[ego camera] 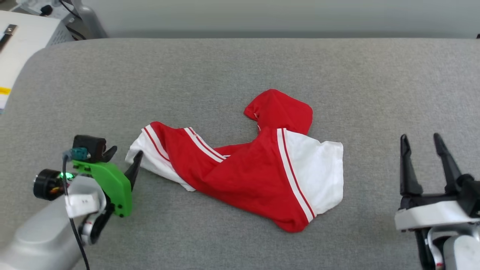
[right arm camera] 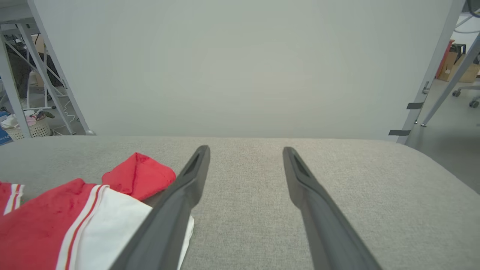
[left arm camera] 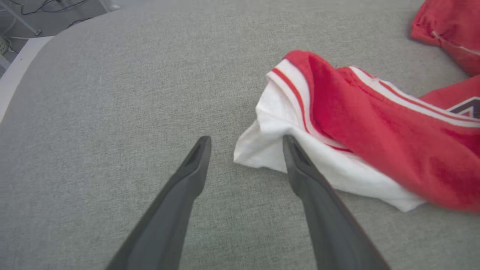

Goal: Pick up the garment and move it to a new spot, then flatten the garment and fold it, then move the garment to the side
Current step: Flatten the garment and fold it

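The garment (ego camera: 247,172) lies crumpled in the middle of the grey padded surface, red with white sleeves and striped trim. A sliver of dark numeral (left arm camera: 468,108) peeks out in the left wrist view. My left gripper (ego camera: 122,157) is open at the garment's left white sleeve (left arm camera: 270,142), with one fingertip over the sleeve's edge and the other on bare fabric surface. My right gripper (ego camera: 422,144) stands open at the lower right, apart from the garment's right white sleeve (right arm camera: 112,228), nothing between its fingers.
The grey upholstered surface (ego camera: 240,67) reaches to a pale wall at the back. A white unit with cables (ego camera: 26,33) stands beyond the rounded left corner. Metal frame legs and a basket (right arm camera: 30,127) sit off the far left in the right wrist view.
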Motion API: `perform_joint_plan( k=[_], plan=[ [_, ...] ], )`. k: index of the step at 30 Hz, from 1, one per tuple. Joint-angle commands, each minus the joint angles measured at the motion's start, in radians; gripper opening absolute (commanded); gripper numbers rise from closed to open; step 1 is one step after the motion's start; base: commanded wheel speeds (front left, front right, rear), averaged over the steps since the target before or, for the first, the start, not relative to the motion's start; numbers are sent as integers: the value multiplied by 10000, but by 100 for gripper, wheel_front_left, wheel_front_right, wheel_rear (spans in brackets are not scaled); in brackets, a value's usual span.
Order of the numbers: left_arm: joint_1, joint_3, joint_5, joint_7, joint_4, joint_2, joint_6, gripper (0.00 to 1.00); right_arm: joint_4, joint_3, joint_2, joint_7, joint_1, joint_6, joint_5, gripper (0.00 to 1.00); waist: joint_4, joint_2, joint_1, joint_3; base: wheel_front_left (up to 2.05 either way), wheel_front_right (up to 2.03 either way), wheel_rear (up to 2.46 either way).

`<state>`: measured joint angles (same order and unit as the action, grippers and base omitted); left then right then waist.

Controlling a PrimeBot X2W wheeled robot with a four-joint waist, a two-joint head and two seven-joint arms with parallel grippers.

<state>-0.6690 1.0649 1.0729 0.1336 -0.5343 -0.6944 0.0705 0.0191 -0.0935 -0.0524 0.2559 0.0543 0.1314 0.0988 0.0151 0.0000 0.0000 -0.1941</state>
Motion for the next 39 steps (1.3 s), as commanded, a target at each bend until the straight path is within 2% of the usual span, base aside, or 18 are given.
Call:
perform_joint_plan(
  k=[1,7,11,14,17,19,25,31,34,35,39],
  plan=[
    [333,-68,-183,404,62,168,236,100,163,-86,-169,59,375,-7,-97,100,281,0,0,288,0,0,0],
    [982,-850,-664,1248,692,493,1298,100,394,33,-1197,59,1380,-7,-114,100,633,0,0,550,0,0,0],
    [1648,-2186,-1780,1276,1702,806,1958,100,31,557,-2143,59,2068,-7,24,100,861,0,0,670,0,0,0],
    [2465,-3276,-2795,1279,2500,1163,2329,100,-721,1350,-3066,50,2636,-7,397,100,1009,0,0,720,0,0,0],
    [3220,-4185,-3688,1280,3087,1538,2512,100,-1348,2400,-3959,-701,3328,-7,1104,100,1104,0,0,729,0,0,0],
    [3684,-4799,-4258,1280,3423,1834,2586,100,-1492,3170,-4508,-1712,3781,-7,1710,100,1160,0,0,711,0,0,0],
    [4818,-6435,-5840,1281,4236,2864,2310,100,-1354,5659,-6194,-5606,4871,-7,4188,100,1311,0,0,563,0,0,0],
    [5373,-7506,-6929,1281,4560,3825,1692,100,-1447,7067,-6859,-8958,5505,-7,6375,100,1502,0,0,254,0,0,0],
    [5406,-7935,-7344,1281,4603,4267,1356,100,-1676,7542,-6923,-9913,5796,-7,6866,100,1630,0,0,43,0,0,0],
    [5372,-8288,-7780,1281,4688,4725,1036,100,-2071,8027,-6888,-10367,6124,-7,7095,100,1794,0,0,-238,0,0,0],
    [5326,-8672,-8223,1282,4722,5272,652,100,-2835,8535,-6567,-10296,6500,-7,7143,100,1966,0,0,-564,0,0,0]
  ],
)
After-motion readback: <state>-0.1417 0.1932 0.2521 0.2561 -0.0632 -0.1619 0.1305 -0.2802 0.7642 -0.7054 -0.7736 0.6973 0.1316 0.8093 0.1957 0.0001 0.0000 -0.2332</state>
